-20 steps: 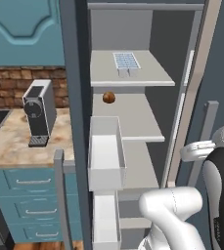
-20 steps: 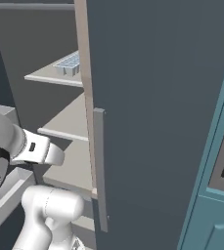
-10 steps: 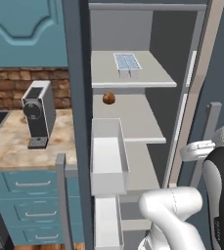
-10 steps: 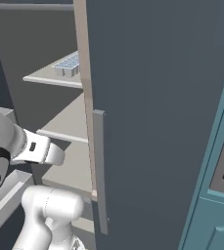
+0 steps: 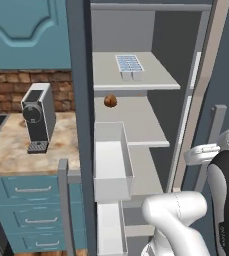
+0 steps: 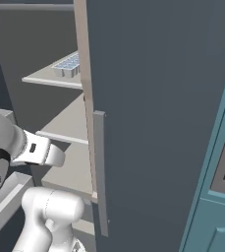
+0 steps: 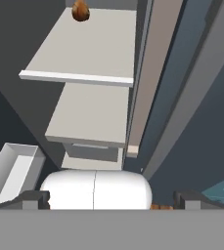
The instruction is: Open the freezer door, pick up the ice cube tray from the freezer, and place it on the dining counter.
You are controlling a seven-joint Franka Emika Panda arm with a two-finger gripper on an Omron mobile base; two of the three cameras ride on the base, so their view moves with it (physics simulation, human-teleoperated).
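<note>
The freezer [image 5: 136, 125] stands open. Its freezer door [image 5: 79, 100] is swung out on the left and seen edge-on, with white bins [image 5: 111, 160] on its inner side. The ice cube tray [image 5: 129, 64] [image 6: 69, 64], white with pale blue cells, lies flat on the upper shelf. My gripper [image 7: 112, 200] is open with nothing between its fingertips. It sits in front of the shelves and looks down at them, well below the tray. The dining counter is out of view.
A small brown ball [image 5: 110, 101] [image 7: 80, 10] rests on the middle shelf. The plain dark grey door [image 6: 158, 98] with its bar handle [image 6: 100, 172] stands close on the right. A coffee machine [image 5: 36, 117] sits on a marbled wall counter [image 5: 11, 150] at the left.
</note>
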